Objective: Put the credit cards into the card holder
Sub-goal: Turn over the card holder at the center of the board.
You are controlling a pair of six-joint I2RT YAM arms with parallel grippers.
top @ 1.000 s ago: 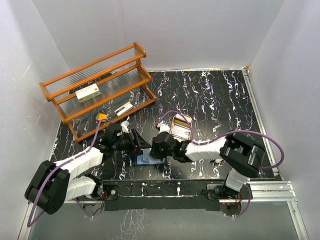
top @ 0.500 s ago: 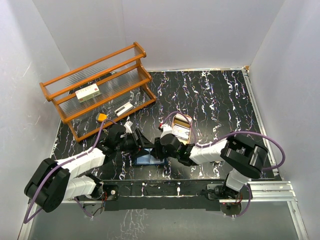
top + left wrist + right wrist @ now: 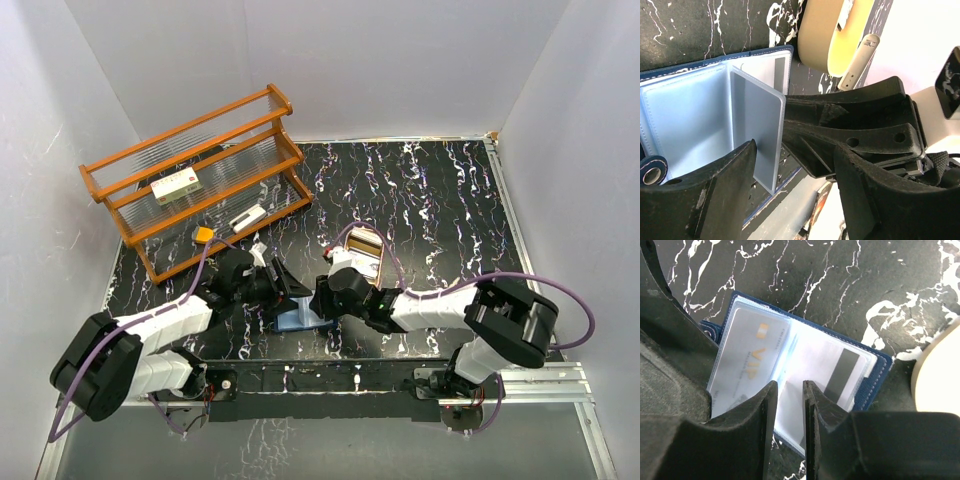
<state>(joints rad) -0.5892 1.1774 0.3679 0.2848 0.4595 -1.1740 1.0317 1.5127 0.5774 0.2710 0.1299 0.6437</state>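
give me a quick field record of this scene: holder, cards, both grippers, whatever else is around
card holder: lying open on the black marbled table, light blue inside facing up
cards: VIP card and dark-striped card, both in clear sleeves
left gripper: open, fingers either side of an upright sleeve page
right gripper: jaws a narrow gap apart over the pages; grip unclear
nearby: tan tray beside the holder; wooden rack at far left, white box on it
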